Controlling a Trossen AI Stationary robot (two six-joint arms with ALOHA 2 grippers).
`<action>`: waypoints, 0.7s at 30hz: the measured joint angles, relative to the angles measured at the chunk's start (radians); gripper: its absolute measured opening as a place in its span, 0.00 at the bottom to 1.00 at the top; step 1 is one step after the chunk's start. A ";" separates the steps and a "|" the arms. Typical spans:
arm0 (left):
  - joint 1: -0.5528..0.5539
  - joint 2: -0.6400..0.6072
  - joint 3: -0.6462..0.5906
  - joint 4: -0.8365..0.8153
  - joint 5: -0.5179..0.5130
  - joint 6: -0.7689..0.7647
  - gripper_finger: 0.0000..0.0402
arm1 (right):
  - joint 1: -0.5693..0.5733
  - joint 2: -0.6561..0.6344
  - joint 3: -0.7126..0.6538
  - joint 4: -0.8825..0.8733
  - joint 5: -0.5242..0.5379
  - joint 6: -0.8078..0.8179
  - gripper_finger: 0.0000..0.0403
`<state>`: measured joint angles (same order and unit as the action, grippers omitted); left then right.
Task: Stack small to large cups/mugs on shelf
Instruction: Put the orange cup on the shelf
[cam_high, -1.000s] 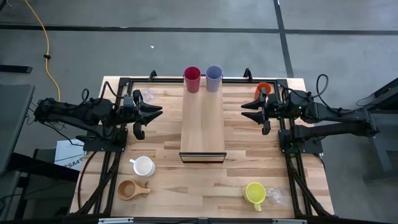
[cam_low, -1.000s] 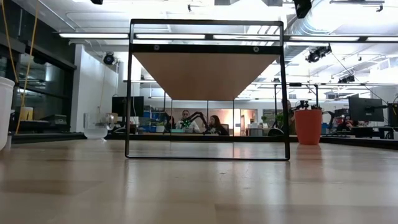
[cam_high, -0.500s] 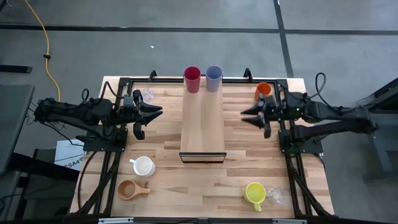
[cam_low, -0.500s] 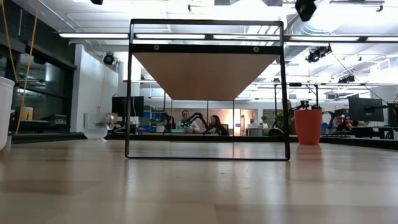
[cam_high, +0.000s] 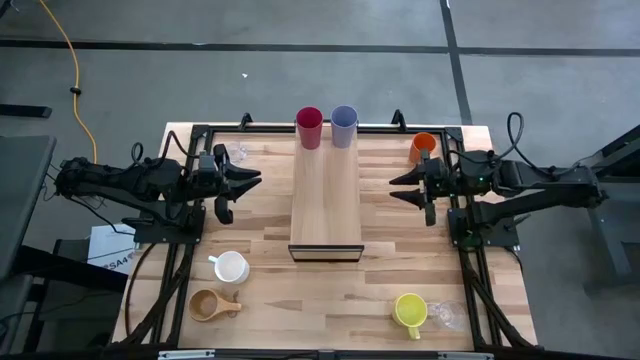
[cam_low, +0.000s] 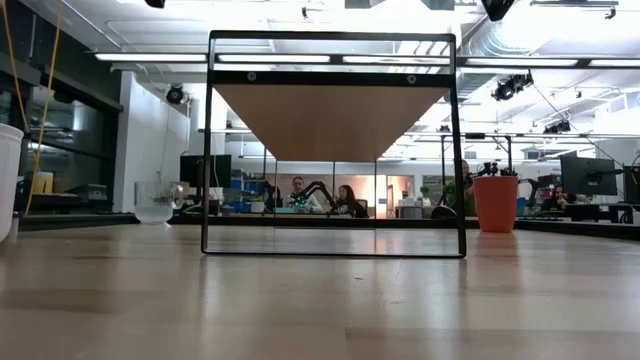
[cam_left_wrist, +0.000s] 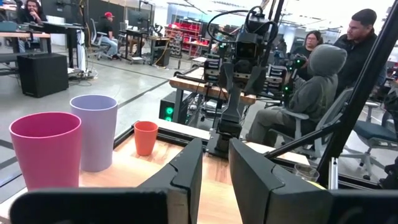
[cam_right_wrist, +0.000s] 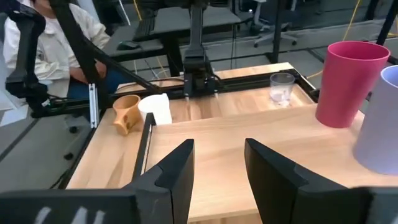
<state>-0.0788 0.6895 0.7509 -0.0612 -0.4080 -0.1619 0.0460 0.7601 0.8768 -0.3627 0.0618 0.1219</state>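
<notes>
The light-wood shelf (cam_high: 325, 205) stands mid-table. A red tumbler (cam_high: 309, 128) and a lavender tumbler (cam_high: 344, 126) stand upright on its far end. An orange tumbler (cam_high: 422, 148) stands on the table at the far right and a clear glass (cam_high: 237, 152) at the far left. A white mug (cam_high: 232, 267) and a wooden handled cup (cam_high: 208, 304) stand near left. A yellow mug (cam_high: 410, 310) and a clear glass (cam_high: 443, 316) stand near right. My left gripper (cam_high: 245, 182) is open, left of the shelf. My right gripper (cam_high: 400, 186) is open, right of it.
A black frame (cam_high: 190, 200) runs along the table's sides and far edge. Bare tabletop lies between each gripper and the shelf, and in front of the shelf's near end. People sit in the room beyond the table (cam_left_wrist: 323, 81).
My right gripper has drawn a little toward the table's near edge, away from the orange tumbler, which now shows more in the high view. No cup has moved.
</notes>
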 joint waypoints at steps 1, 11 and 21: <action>0.000 0.000 0.000 0.000 -0.003 0.000 0.17 | 0.000 0.000 0.000 -0.002 0.008 0.001 0.33; 0.000 0.000 0.000 0.000 -0.008 0.000 0.17 | -0.252 0.116 0.055 -0.409 0.410 0.855 0.33; 0.000 0.000 0.000 -0.001 -0.033 0.000 0.17 | -0.660 0.329 0.136 -0.621 0.350 0.915 0.33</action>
<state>-0.0791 0.6895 0.7509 -0.0624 -0.4407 -0.1616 -0.6142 1.0889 1.0126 -0.9838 0.4116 1.0374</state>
